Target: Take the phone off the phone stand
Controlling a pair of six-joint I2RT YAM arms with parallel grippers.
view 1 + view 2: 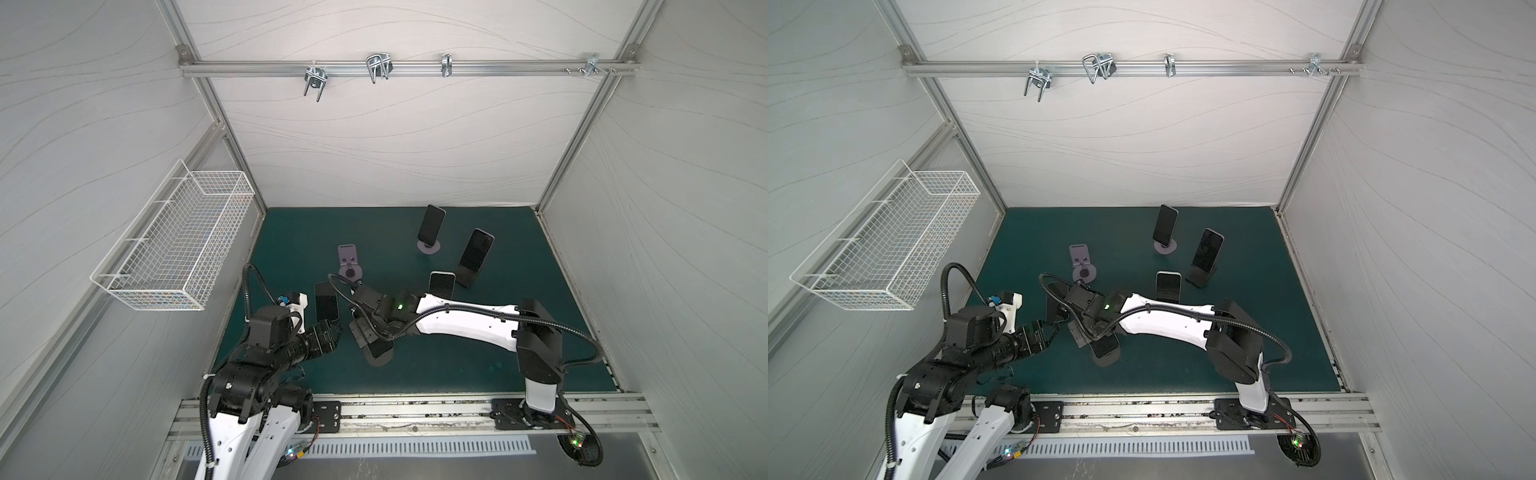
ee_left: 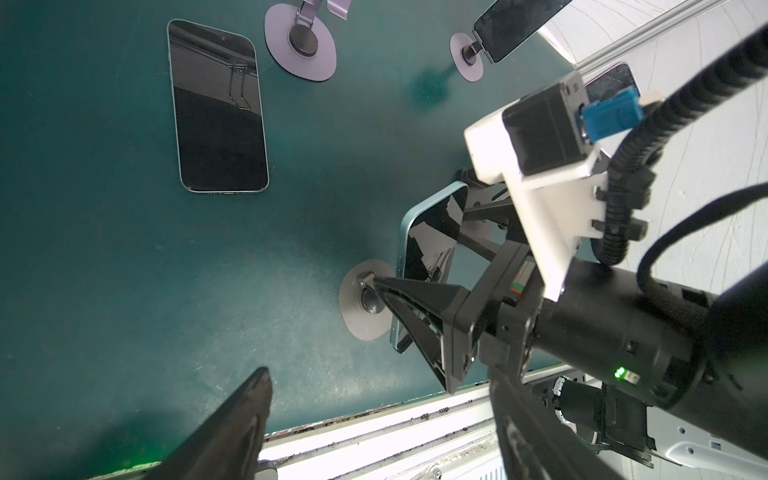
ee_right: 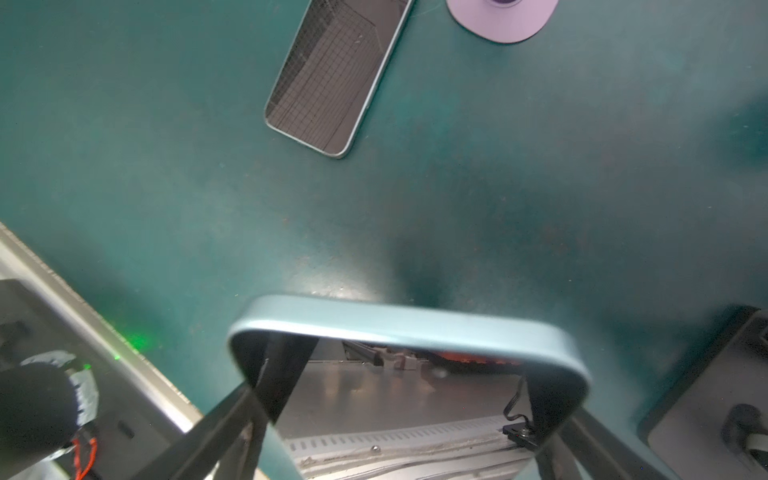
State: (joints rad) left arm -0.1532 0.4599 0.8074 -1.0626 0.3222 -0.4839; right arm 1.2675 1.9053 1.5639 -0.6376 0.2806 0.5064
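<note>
Where the green mat point(image 1: 457, 374) meets the front rail, you find the left gripper point(image 2: 378, 386) over bare mat. Its fingers point(image 2: 237, 428) stand apart with nothing between them.

Just beyond it, the right gripper point(image 3: 399, 399) reaches across the middle to the blue phone point(image 2: 432, 232). This phone rests tilted on its grey stand point(image 2: 357, 307), near the front of the mat and left of centre. The right gripper's fingers point(image 3: 232, 419) are spread wide, one at each long edge of the phone. In the right wrist view both appear to touch those edges. In the left wrist view one finger crosses over the stand's round base.

Farther back, note a black phone point(image 1: 326, 301) lying flat on the mat, screen up, just left of the right gripper. Near its far end stands a purple stand point(image 1: 350, 266) with nothing on it.

To the right, a white-edged phone point(image 1: 441, 284) leans upright. It is partly hidden by the right arm, so you cannot see what supports it. Behind it a tall phone point(image 1: 476, 253) leans on a dark stand. Farthest back, a rear phone point(image 1: 431, 224) sits on a round-based stand.

A wire basket point(image 1: 178, 245) hangs on the left wall. Metal hooks point(image 1: 378, 68) hang from the rail on the back wall.
</note>
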